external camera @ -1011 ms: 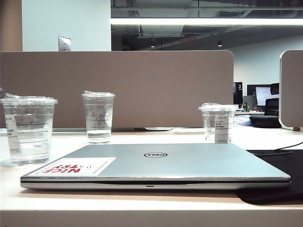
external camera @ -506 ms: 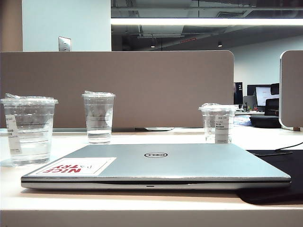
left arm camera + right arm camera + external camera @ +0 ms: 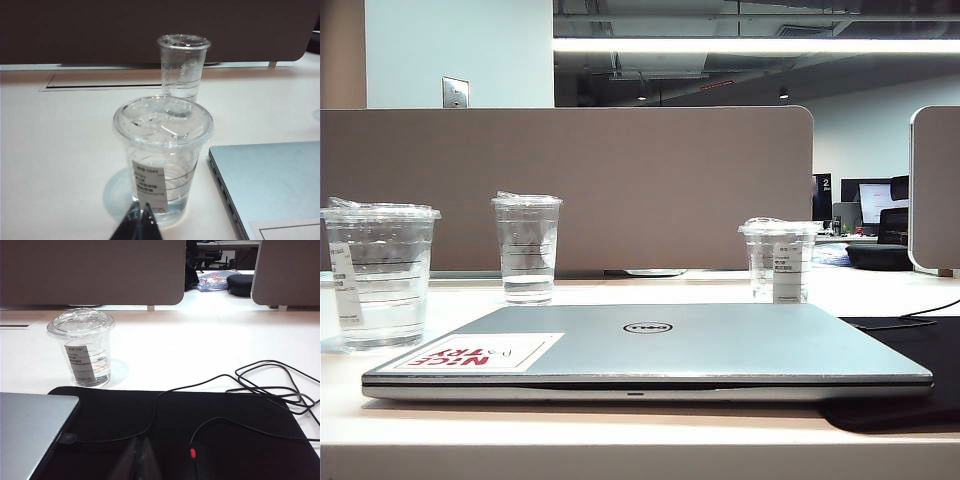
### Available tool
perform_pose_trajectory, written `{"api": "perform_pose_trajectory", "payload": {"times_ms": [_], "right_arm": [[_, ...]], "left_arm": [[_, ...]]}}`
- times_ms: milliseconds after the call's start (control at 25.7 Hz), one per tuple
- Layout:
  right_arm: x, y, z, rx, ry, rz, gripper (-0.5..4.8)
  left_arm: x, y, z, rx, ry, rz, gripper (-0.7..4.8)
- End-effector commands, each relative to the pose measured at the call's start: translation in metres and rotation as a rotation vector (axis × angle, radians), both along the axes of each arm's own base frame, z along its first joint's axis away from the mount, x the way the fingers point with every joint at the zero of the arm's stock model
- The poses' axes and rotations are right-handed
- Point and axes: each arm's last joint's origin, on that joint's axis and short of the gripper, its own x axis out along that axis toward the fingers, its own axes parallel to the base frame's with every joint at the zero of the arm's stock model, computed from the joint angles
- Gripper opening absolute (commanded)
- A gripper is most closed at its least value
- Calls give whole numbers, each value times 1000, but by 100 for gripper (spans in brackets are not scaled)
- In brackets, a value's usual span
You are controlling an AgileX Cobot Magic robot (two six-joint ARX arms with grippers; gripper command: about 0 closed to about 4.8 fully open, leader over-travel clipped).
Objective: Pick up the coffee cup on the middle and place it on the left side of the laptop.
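On the desk (image 3: 620, 292), seen from my exterior camera, the closed laptop (image 3: 650, 350) sits dead center with its "NICE TRY" sticker (image 3: 480, 352) at about 8 o'clock on the lid. Coffee cup (image 3: 380, 275) stands upright off at 9 o'clock from the laptop, just beside its left edge but not touching as far as I can see. A slimmer, taller cup (image 3: 527, 250) is behind it at roughly 11 o'clock from the laptop, and a shorter cup with a white label (image 3: 780, 260) is at 1 o'clock. Neither arm shows up in that view.

From the left wrist cam, the left gripper (image 3: 141, 220) has its fingertips pressed together, nothing between them. The coffee cup (image 3: 162, 157) is at 12 o'clock from the tips, very near, lid on, label strip facing the camera; can't tell if the tips actually touch it. The taller cup (image 3: 183, 65) is further out on the same line, and the laptop's corner (image 3: 270, 185) lies at about 3 o'clock from the cup.

Right wrist cam: right gripper (image 3: 139, 460) also looks pinched closed and empty, hanging over a black mat (image 3: 200, 430) with cables (image 3: 260, 385) on it. Short labeled cup (image 3: 82, 347) sits at 11 o'clock from it, well apart.
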Motion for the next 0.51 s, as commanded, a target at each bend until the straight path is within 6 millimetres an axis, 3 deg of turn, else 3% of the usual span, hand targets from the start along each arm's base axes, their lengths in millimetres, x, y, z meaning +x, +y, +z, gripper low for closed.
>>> {"api": "perform_pose_trajectory", "payload": {"times_ms": [39,506], "right_arm": [[0,0,1,2,-15,-1,-5],[0,0,1,2,-16,0,-5]], "left_arm": [[0,0,-1,8,1,-3,-5],[0,0,-2,-17,12,8,-4]]}}
